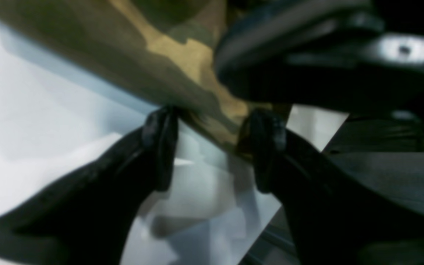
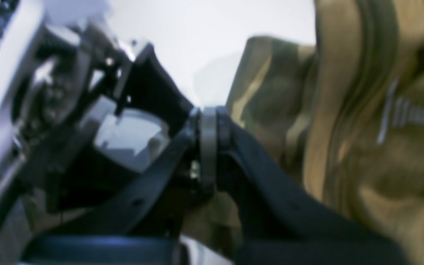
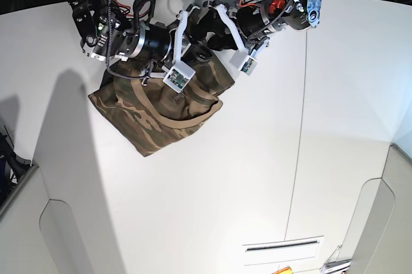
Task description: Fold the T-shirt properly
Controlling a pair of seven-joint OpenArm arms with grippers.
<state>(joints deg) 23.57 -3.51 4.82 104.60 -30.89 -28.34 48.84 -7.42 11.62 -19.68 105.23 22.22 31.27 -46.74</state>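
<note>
I see the T-shirt [image 3: 154, 116] bunched on the white table [image 3: 270, 158], towards the far left of the base view, under both arms. It's soft cloth w/ camo streaks of olive, brown and tan, rumpled into a rough wedge w/ a tan band curving across its near part. In the right wrist view I make out pale stitching or print on the cloth, too blurred to read.

Left gripper [image 1: 212, 147]: black curved fingers, jaws wide apart, a ridge of the camo cloth lying between the tips; whether the pads touch it, can't tell. Right gripper [image 2: 207, 147]: jaws pressed together w/ a thin pale strip between them; what that strip is I can't tell, and the shirt sits just beside and behind.

In the base view the 2 arms reach in from the far edge, wrists bent down, close together over the shirt's far part.
</note>
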